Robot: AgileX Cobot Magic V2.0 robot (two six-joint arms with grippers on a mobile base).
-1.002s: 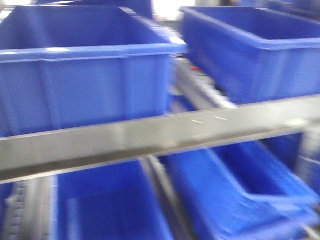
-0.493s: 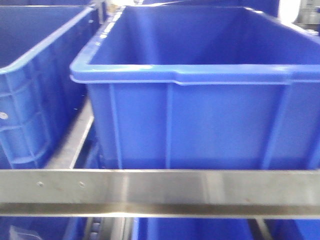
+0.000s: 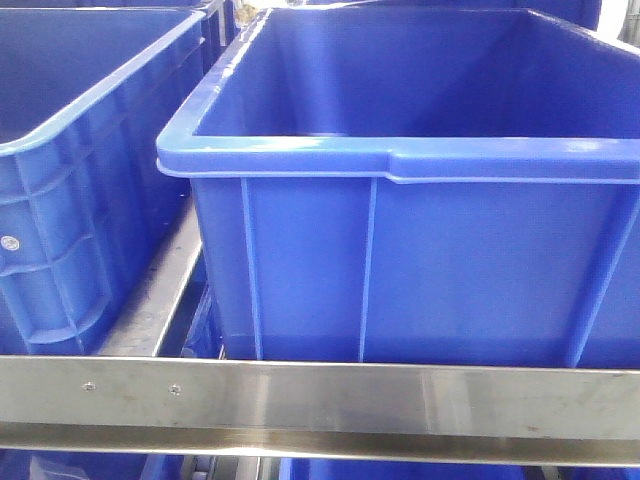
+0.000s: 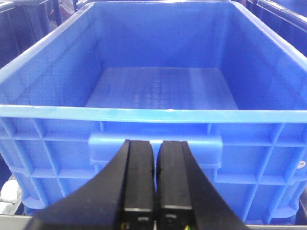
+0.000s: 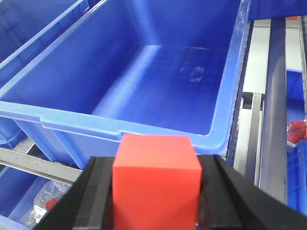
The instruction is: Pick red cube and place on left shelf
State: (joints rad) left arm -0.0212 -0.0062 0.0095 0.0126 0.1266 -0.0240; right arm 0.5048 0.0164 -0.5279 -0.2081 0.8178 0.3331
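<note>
Gripping one red cube in the right hand, just short of one blue crate's near rim. Left hand clenched on nothing. Two crates side by side behind the bench's front edge.

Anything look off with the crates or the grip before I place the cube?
Nothing stands out. The blue crate sits level on the left shelf, with its walls intact and nothing spilled. The red cube sits squarely in the right claw. The left claw is shut and empty.
</note>
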